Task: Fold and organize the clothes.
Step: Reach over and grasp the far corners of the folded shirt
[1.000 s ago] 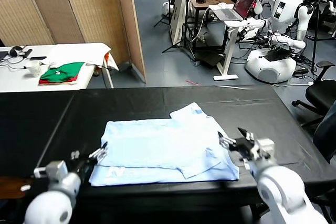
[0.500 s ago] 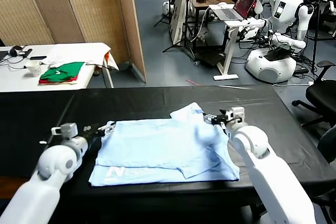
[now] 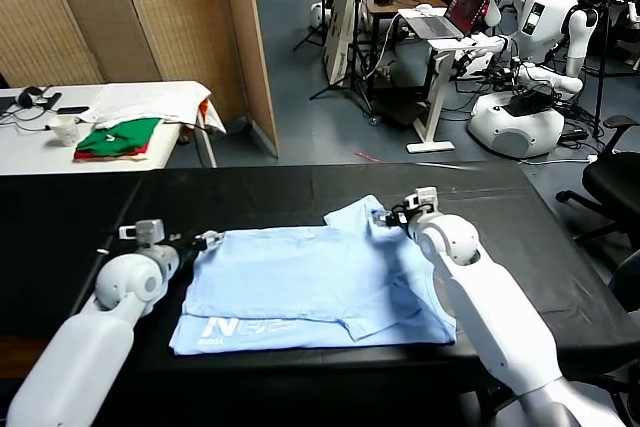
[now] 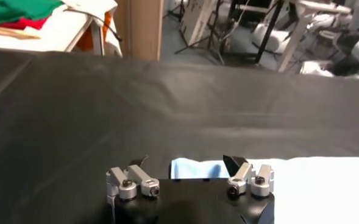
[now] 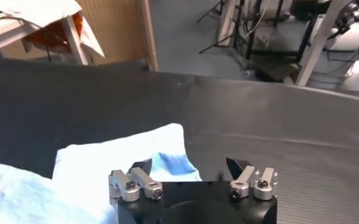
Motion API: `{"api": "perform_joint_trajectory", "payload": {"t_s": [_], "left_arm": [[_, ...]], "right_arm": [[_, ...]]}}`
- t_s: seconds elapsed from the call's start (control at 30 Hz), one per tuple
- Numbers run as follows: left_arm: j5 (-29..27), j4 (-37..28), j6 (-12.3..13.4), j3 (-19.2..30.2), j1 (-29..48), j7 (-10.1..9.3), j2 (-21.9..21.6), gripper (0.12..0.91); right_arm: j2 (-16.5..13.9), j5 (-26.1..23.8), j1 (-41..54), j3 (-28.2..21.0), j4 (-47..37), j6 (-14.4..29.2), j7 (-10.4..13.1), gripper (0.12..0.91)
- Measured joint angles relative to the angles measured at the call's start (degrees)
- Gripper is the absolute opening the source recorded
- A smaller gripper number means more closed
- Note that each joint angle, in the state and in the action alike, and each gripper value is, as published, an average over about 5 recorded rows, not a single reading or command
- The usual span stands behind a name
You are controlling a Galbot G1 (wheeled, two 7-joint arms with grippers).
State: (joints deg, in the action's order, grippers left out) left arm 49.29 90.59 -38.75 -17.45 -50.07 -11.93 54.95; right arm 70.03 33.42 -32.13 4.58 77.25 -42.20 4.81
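Note:
The pale light-blue T-shirt (image 3: 310,287) lies folded on the black table, white "N" lettering near its front left corner. My left gripper (image 3: 208,241) is open at the shirt's far left corner; that corner (image 4: 194,168) shows between its jaws in the left wrist view. My right gripper (image 3: 385,218) is open at the far right sleeve (image 3: 358,214); the sleeve's corner (image 5: 161,159) lies by one finger in the right wrist view. Neither gripper holds fabric.
The black table (image 3: 520,217) has bare surface around the shirt. A white table (image 3: 40,142) at the far left holds green and red folded garments (image 3: 118,139) and a cup. A wooden screen, desks and other robots stand behind.
Both arms have swung from the table's near edge up to the shirt's far corners. The shirt's far edge has not shifted.

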Motion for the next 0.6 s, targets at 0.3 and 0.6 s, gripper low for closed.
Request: {"api": "perform_joint_trajectory", "payload": {"t_s": [0.3,0.6], "left_arm": [[-0.1,0.4,0.2,-0.3,-0.7,0.44,-0.4,0.325],[-0.5,2.3,0.6,-1.5,-2.0,0.69,-0.5,0.145]], "right_arm": [[-0.4,-0.6,-1.5,0.8,2.3,0.1,-0.2,0.171],[-1.3,-1.0,-3.3,2.0,5.4,4.1,-0.2,0.140]]}}
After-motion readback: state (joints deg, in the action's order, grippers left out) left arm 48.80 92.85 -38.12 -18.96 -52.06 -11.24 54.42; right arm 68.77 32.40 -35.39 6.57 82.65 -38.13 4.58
